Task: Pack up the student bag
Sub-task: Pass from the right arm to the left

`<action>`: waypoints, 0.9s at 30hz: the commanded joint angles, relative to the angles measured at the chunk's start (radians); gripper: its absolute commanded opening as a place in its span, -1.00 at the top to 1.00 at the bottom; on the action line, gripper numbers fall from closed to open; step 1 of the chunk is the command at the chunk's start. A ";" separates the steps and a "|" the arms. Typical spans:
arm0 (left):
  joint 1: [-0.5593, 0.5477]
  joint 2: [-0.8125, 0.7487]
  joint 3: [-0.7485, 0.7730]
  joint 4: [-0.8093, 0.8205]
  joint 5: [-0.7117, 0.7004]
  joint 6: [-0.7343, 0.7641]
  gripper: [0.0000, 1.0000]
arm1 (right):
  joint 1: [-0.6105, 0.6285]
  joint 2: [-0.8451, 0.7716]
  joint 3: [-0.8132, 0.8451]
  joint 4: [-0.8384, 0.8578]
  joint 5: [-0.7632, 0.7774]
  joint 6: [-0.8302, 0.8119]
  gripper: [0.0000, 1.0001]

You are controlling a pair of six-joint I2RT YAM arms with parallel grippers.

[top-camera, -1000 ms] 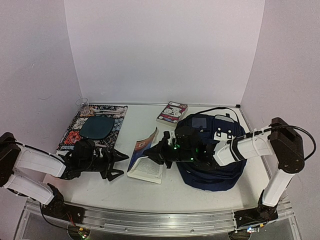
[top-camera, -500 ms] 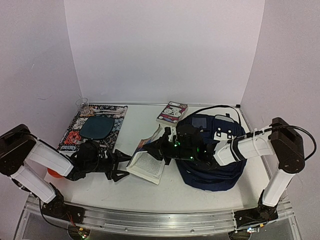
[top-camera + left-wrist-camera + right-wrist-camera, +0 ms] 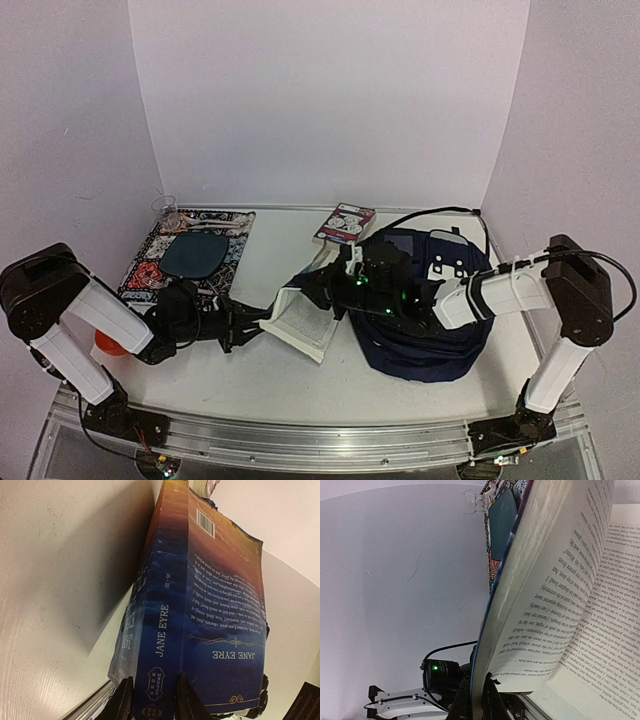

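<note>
Left hand (image 3: 155, 702) clamped the book (image 3: 305, 322) by its spine, right hand (image 3: 479, 700) pinched a cover; the bag (image 3: 430, 345) lay just right of that hand.

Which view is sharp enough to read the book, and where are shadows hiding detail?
Left wrist: the title on the book spine is crisp, the small blurb soft, and a broad shadow falls on the table. Right wrist: page print legible. Top external: the student bag reads as a dark mass.

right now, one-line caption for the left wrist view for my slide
Left pincer pinching the spine of a Jane Eyre paperback above the white table
</note>
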 commanded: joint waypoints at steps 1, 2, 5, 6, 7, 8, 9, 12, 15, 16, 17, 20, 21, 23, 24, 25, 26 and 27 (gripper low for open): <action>-0.004 -0.015 0.017 0.164 -0.013 -0.051 0.97 | 0.021 -0.095 -0.035 0.078 -0.033 -0.022 0.99; -0.004 -0.017 0.015 0.166 -0.018 -0.051 1.00 | 0.021 -0.104 -0.044 0.046 -0.035 -0.035 0.96; -0.003 -0.024 0.012 0.167 -0.030 -0.046 1.00 | 0.021 -0.134 -0.055 -0.107 -0.042 -0.099 0.79; -0.002 -0.025 0.012 0.168 -0.035 -0.043 1.00 | 0.021 -0.141 -0.048 -0.177 -0.045 -0.128 0.72; -0.002 -0.024 0.011 0.168 -0.037 -0.040 1.00 | 0.021 -0.148 -0.040 -0.256 -0.047 -0.153 0.61; 0.000 -0.024 0.011 0.168 -0.038 -0.038 1.00 | 0.021 -0.154 -0.036 -0.307 -0.043 -0.181 0.50; 0.001 -0.023 0.011 0.168 -0.039 -0.038 1.00 | 0.021 -0.159 -0.033 -0.358 -0.037 -0.208 0.44; 0.003 -0.021 0.011 0.168 -0.046 -0.041 1.00 | 0.021 -0.169 -0.028 -0.491 -0.018 -0.266 0.16; 0.006 -0.020 0.017 0.168 -0.050 -0.039 1.00 | 0.021 -0.163 0.019 -0.625 -0.003 -0.354 -0.03; 0.007 -0.017 0.021 0.168 -0.050 -0.039 1.00 | 0.021 -0.162 0.038 -0.668 0.001 -0.383 -0.09; 0.009 -0.013 0.024 0.168 -0.047 -0.037 1.00 | 0.021 -0.164 0.050 -0.694 0.003 -0.416 -0.15; 0.013 0.008 0.027 0.168 -0.035 -0.027 1.00 | 0.021 -0.181 0.099 -0.795 0.025 -0.533 -0.32; 0.014 0.018 0.025 0.167 -0.034 -0.022 1.00 | 0.021 -0.188 0.123 -0.844 0.040 -0.568 -0.38; 0.017 0.034 0.022 0.168 -0.029 -0.022 1.00 | 0.021 -0.204 0.149 -0.902 0.058 -0.651 -0.49; 0.017 0.039 0.023 0.168 -0.024 -0.023 1.00 | 0.021 -0.213 0.159 -0.928 0.062 -0.685 -0.53; 0.017 0.043 0.027 0.168 -0.019 -0.024 1.00 | 0.021 -0.221 0.166 -0.951 0.068 -0.714 -0.58; 0.018 0.044 0.035 0.167 -0.014 -0.020 1.00 | 0.021 -0.227 0.171 -0.969 0.080 -0.735 -0.64; 0.018 0.044 0.046 0.167 -0.008 -0.012 1.00 | 0.021 -0.234 0.173 -0.981 0.098 -0.747 -0.71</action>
